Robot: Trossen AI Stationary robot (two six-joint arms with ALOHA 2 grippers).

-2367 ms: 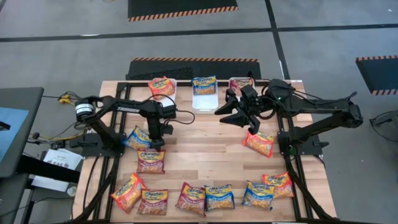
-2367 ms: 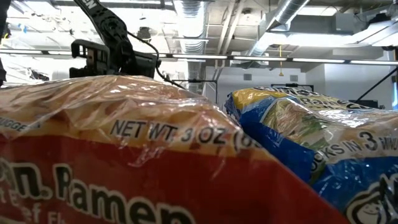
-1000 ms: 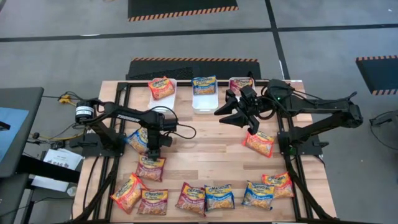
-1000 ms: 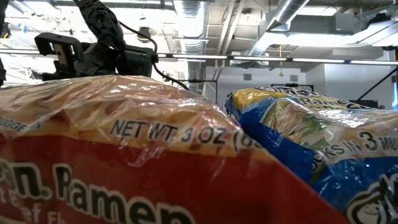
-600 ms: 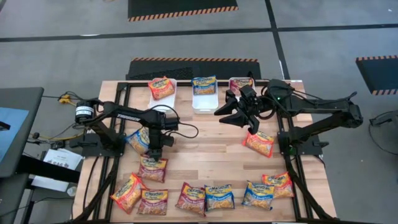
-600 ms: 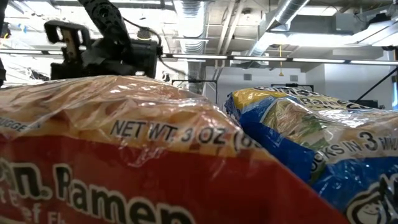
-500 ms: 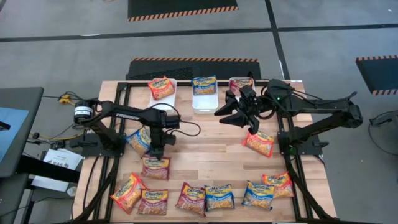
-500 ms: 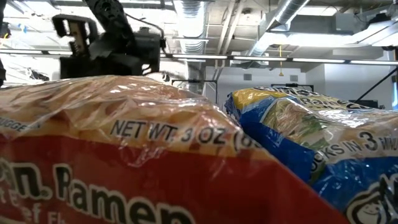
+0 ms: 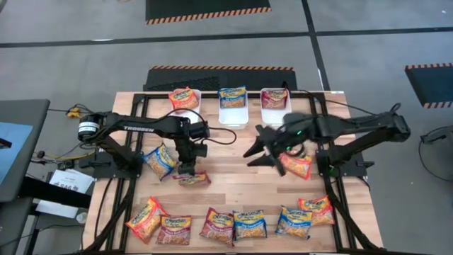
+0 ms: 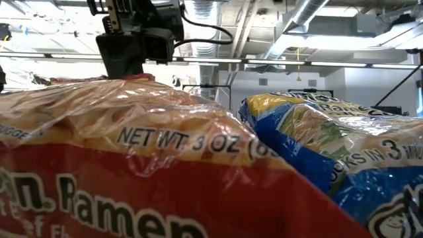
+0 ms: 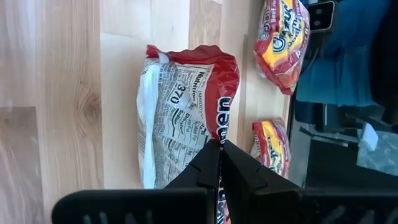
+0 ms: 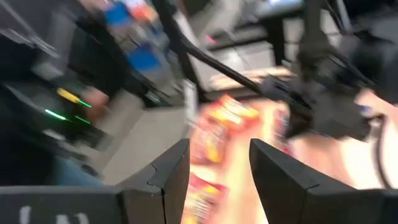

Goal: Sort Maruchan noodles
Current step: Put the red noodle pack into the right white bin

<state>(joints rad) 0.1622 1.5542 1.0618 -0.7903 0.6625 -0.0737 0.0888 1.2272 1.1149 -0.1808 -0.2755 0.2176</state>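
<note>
Left wrist view shows the left gripper (image 11: 218, 149) clenched on one end of a dark red packet (image 11: 186, 118), whose long axis runs straight ahead from the fingers. The right gripper (image 9: 263, 150), released, is near the orange packet (image 9: 296, 164).

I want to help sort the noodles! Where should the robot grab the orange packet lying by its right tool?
Probably by a thin edge of the orange packet, coming straight down from above. It lies flat on the table, so there is no room to get under it, and its puffy, glossy middle looks slippery. A flat edge fits between two fingers. The open right tool is nearest.
</note>
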